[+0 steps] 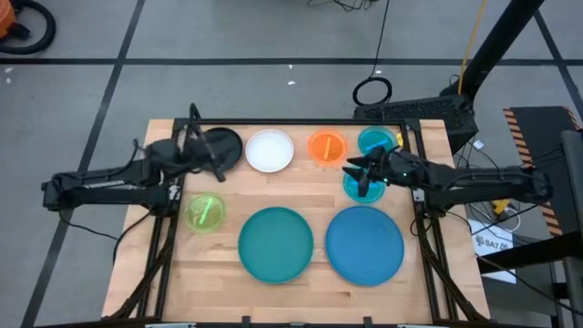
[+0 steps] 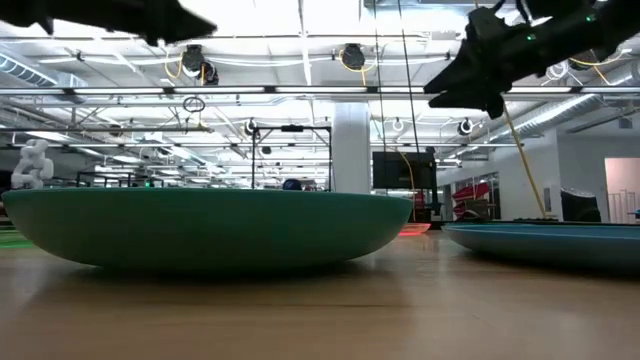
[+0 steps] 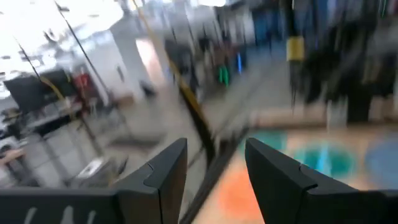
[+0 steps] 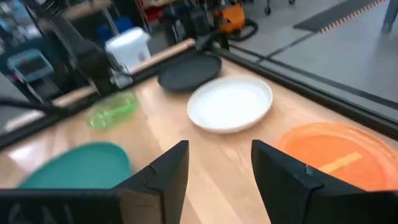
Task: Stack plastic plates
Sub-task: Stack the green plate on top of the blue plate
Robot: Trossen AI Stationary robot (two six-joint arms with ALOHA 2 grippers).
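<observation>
Several round plates lie flat on the wooden table. Along the far side stand black [image 1: 226, 144], white [image 1: 270, 150], orange [image 1: 326, 146] and translucent cyan [image 1: 375, 140]. A second cyan plate [image 1: 357, 189] lies nearer, and lime green [image 1: 204, 212] lies at the left. The large teal plate [image 1: 275, 241] and large blue plate [image 1: 364, 244] rest side by side near the front. My left gripper [image 1: 215, 157] hovers open above the black plate's left part. My right gripper [image 1: 358, 175] hovers open above the second cyan plate. In the low view both grippers [image 2: 190, 28] [image 2: 480, 95] are well above the table.
A black metal frame [image 1: 301, 121] runs along the table's far edge and down both sides. Bare wood [image 1: 273, 187] lies between the far row of plates and the two large ones. The right wrist view shows the white plate [image 4: 230, 102] and orange plate [image 4: 339, 152] ahead.
</observation>
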